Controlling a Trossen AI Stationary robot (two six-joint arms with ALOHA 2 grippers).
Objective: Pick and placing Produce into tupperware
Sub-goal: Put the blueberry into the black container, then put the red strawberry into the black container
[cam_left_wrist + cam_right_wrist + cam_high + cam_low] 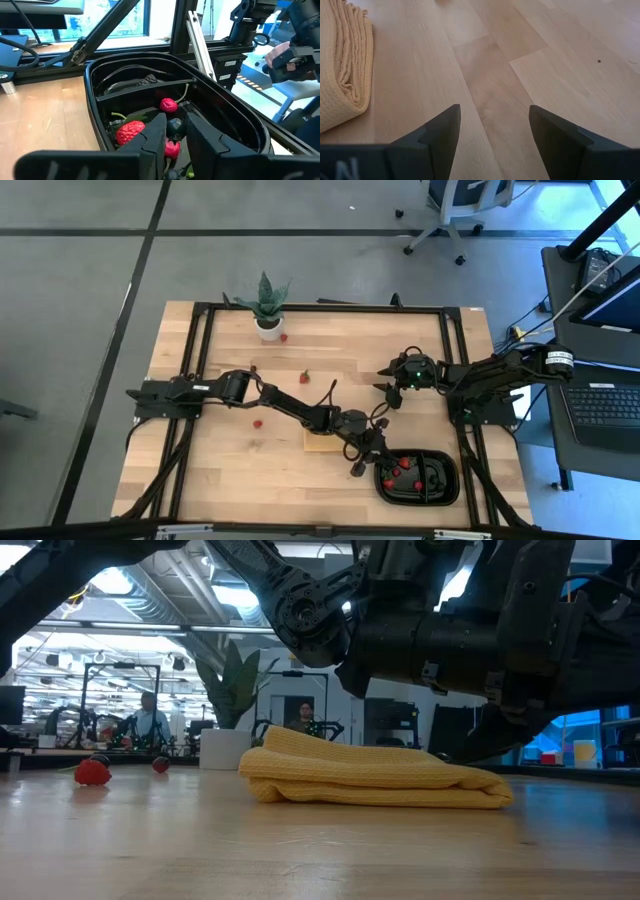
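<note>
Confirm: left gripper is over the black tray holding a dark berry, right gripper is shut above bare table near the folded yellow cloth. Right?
One thing is off: the right gripper is open, not shut. The right wrist view shows its two fingers spread wide over bare wood beside the folded yellow cloth. The rest holds: in the left wrist view the left gripper is over the black tray, pinching a dark berry.

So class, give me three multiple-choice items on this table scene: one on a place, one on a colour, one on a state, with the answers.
1. Where is the left tool?
A. at the black tray's rim
B. by the potted plant
C. off the table

2. What colour is the folded cloth?
A. blue
B. yellow
C. white

3. How is the right tool?
A. shut on a berry
B. shut on the cloth
C. open, empty

Answers: 1 A, the high view shows it beside the tray; 2 B, the low view shows it yellow; 3 C, bare wood between its fingers.
</note>
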